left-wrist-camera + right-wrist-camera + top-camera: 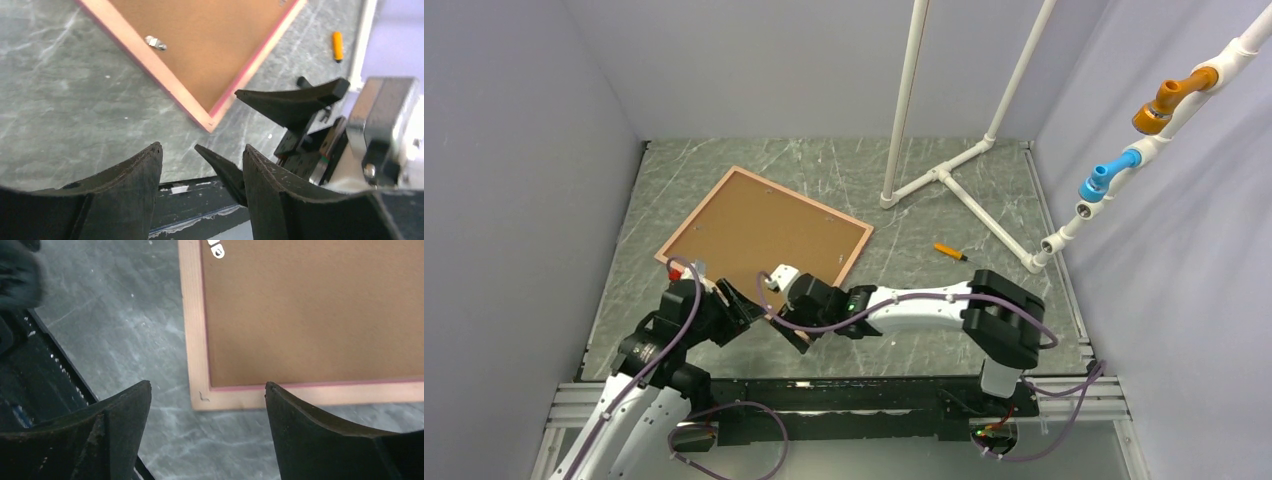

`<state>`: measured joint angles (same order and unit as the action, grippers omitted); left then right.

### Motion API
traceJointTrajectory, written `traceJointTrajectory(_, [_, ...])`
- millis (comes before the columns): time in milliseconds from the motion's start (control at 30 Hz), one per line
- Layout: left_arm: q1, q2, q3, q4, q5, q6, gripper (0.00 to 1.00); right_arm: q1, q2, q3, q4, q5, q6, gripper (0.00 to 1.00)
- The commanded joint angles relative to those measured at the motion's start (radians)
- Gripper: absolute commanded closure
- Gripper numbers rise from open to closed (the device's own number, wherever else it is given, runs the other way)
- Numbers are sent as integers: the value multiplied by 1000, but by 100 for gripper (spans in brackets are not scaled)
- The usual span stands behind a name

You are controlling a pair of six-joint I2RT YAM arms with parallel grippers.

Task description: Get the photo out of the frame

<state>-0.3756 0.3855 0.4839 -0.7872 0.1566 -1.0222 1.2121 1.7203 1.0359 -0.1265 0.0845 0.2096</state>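
Observation:
The pink frame (804, 198) lies face down on the grey table, with its brown backing board (759, 228) facing up. The photo is hidden under the board. My left gripper (739, 303) is open and empty, just short of the frame's near corner (207, 122). My right gripper (776, 308) is open and empty beside it, hovering over that same corner (200, 397). In the left wrist view, the right gripper's fingers (295, 102) show close on the right. A metal clip (155, 43) sits on the board near the frame's edge, and the same clip shows in the right wrist view.
An orange screwdriver (949, 251) lies right of the frame. A white pipe stand (944, 175) stands at the back, and a pipe with blue and orange fittings (1114, 175) runs along the right wall. The black front rail (864, 390) is just in front of the grippers. A small red object (674, 272) sits by the left arm.

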Motion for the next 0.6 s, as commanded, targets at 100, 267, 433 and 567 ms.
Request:
traceJointTrajectory(100, [-2,127,2,-16,-114,-55,37,75,115,135,-12,118,-24,38])
traceJointTrajectory(267, [-2,185,18,-67,-179,-85,36,93,162,157,-20,164,-37,55])
traceJointTrajectory(433, [-2,195,0,-53,-197,-113,36,106,198,169,-40,218,-47,55])
traceJointTrajectory(567, [-3,205,-2,-49,-210,-121,36,113,214,174,-47,250,-47,54])
